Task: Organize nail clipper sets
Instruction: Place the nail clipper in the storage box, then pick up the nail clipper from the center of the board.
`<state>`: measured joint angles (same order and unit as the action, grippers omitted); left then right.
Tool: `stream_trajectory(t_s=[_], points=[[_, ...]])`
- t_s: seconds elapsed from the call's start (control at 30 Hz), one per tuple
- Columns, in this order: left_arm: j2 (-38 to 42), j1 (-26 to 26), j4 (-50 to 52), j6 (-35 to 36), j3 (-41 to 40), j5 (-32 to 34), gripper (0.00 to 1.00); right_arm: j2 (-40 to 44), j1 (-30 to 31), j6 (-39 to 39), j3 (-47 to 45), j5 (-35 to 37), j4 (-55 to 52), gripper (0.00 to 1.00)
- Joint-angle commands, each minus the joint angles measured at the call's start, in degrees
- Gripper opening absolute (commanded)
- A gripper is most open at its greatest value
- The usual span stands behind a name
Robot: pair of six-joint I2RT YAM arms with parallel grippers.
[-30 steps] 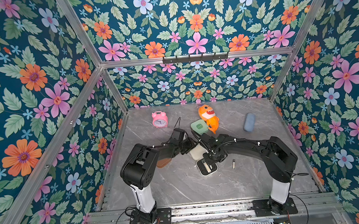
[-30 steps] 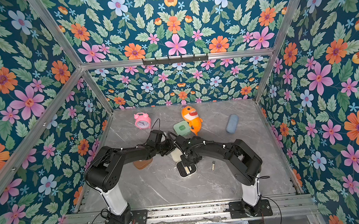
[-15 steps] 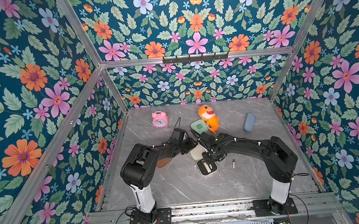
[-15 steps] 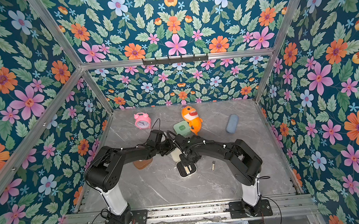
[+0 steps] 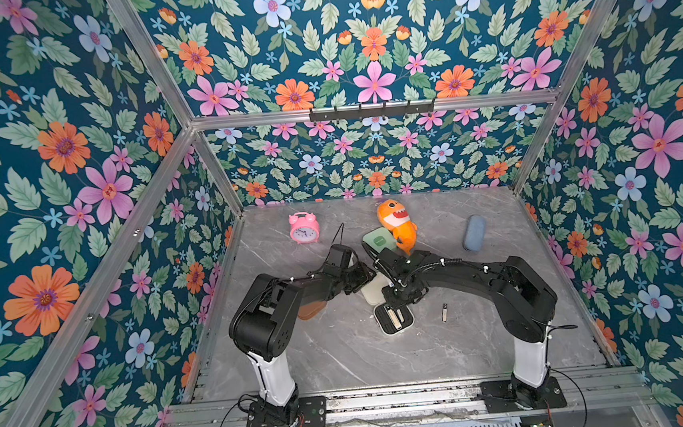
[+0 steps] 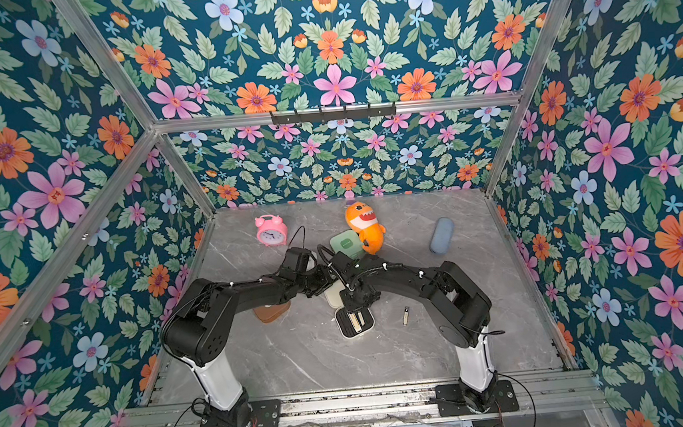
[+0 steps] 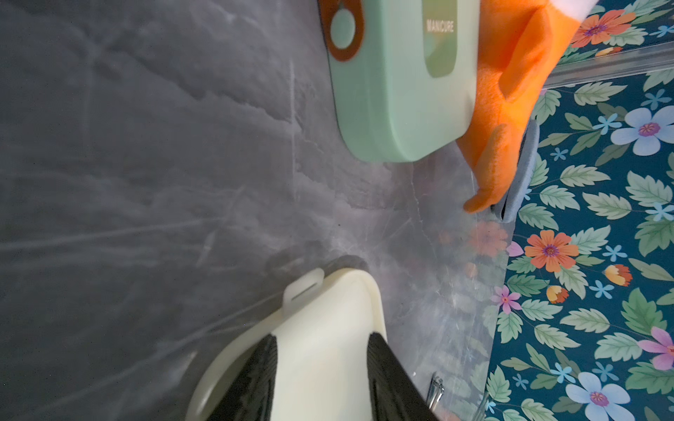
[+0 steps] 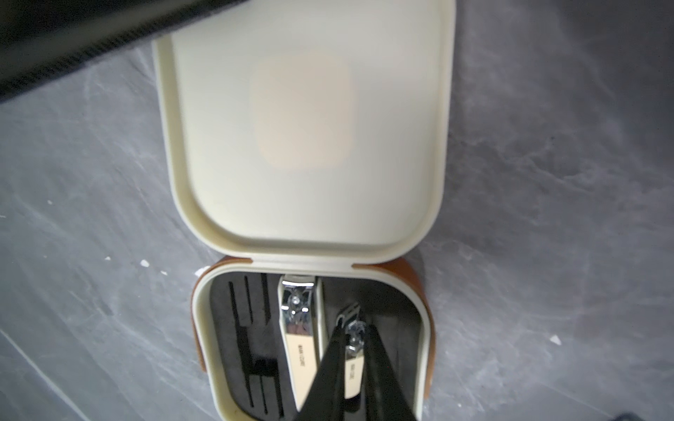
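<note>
The cream case lies open mid-table, its lid (image 8: 306, 127) raised and its black insert (image 8: 240, 328) showing. My left gripper (image 7: 322, 337) is part open over that lid (image 7: 321, 364). Over the base (image 5: 394, 321), my right gripper (image 8: 353, 328) is shut on a small nail clipper (image 8: 353, 359). A larger clipper (image 8: 297, 328) lies in the insert beside it. The mint green case (image 5: 379, 240) sits closed behind. The brown case (image 5: 310, 308) is half hidden under my left arm. A loose metal tool (image 5: 444, 312) lies right of the base.
An orange shark plush (image 5: 397, 227) leans against the mint case. A pink alarm clock (image 5: 303, 228) stands at the back left and a blue-grey pouch (image 5: 474, 233) lies at the back right. Floral walls close in three sides.
My right gripper's fingers have closed on the small clipper over the insert. The left arm and the lid have not moved.
</note>
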<state>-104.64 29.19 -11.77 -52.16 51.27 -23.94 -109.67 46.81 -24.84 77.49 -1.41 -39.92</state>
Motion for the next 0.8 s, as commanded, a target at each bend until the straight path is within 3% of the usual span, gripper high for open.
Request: stream_trajectory(t_s=[0.0, 0.77], points=[[-0.19, -0.01, 4.30, 0.83, 0.05, 1.09, 0.44, -0.23, 0.04, 0.15, -0.10, -0.72, -0.24, 0.15], [-0.47, 0.00, 4.39, 0.90, 0.50, 1.01, 0.44, -2.07, 1.42, -2.37, -2.85, 2.81, -1.21, 0.13]])
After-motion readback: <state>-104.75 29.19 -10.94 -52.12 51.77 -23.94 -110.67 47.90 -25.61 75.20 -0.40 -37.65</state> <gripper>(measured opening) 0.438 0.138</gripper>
